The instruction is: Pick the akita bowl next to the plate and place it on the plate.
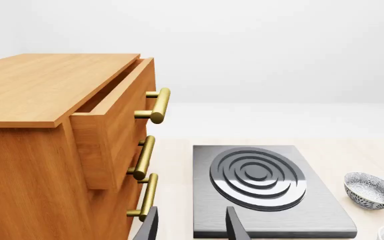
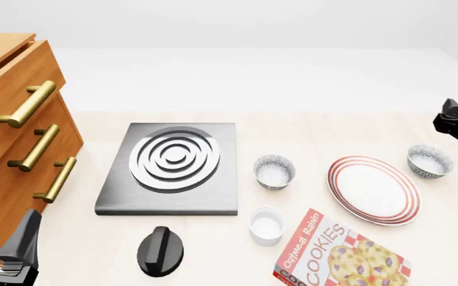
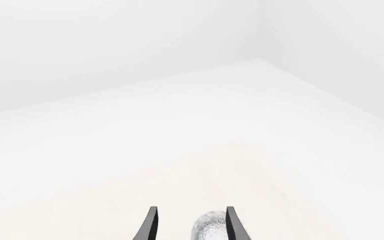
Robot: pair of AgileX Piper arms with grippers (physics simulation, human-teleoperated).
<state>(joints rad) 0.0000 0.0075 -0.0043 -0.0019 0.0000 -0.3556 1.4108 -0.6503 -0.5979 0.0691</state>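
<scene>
Hovering open right hand [image 3: 188, 225] above akita bowl [image 3: 209, 226]

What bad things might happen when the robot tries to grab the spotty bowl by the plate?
1. There are two matching bowls: the akita bowl right beside the plate, and a second speckled bowl farther off near the stove. Grabbing that one would be wrong.
2. The right gripper is open with the bowl's rim showing between its fingers. A pinch on the thin rim might slip or tip the bowl.
3. The cookie box lies close to the plate, so a low swing might bump it.
</scene>
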